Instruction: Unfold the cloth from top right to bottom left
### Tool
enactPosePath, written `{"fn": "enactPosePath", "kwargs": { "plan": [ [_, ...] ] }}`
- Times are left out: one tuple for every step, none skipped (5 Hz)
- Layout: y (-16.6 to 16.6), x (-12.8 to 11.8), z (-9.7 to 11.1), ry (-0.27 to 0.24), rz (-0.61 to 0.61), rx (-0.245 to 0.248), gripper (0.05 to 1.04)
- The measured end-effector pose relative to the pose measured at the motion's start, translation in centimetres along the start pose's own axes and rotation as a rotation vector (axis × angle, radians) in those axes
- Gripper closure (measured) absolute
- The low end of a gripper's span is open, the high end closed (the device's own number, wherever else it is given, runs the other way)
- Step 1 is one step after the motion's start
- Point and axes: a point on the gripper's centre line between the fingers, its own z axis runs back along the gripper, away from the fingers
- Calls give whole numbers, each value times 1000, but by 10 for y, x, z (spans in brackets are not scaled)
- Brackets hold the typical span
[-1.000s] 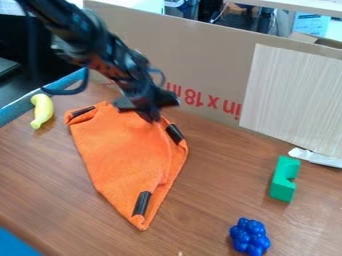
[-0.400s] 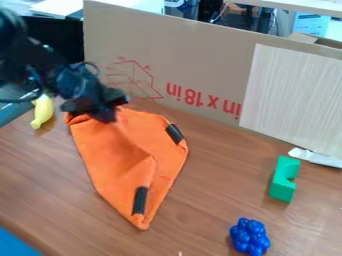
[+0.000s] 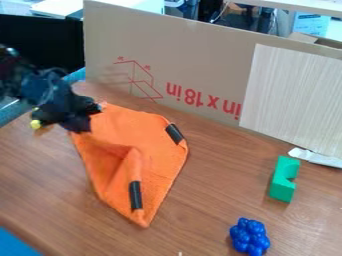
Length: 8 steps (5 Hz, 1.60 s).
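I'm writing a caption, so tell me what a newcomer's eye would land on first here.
Likely the bright orange cloth, partly folded on the wooden table, with the black gripper at its upper left corner. Next, the glossy blue cluster near the bottom edge and the green block above it, toward the right.

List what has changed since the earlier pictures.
The black gripper moved left in the view; the orange cloth's fold and lower black strip shifted left too. Whether it grips is unclear. The green notched block and blue knobbly toy stayed put.
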Motion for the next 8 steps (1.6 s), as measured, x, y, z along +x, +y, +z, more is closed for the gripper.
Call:
{"fn": "enactPosePath", "kwargs": {
  "plan": [
    [15, -2, 17, 24, 12, -20, 1032],
    [29, -4, 31, 33, 30, -34, 1032],
    [47, -1, 34, 54, 38, 12, 1032],
    [69, -9, 27, 130, 66, 66, 1032],
    [85, -13, 28, 163, 73, 106, 1032],
    [94, -20, 33, 206, 59, 134, 1032],
    [105, -24, 39, 231, 74, 146, 1032],
    [114, -19, 45, 245, 67, 186, 1032]
  ]
}}
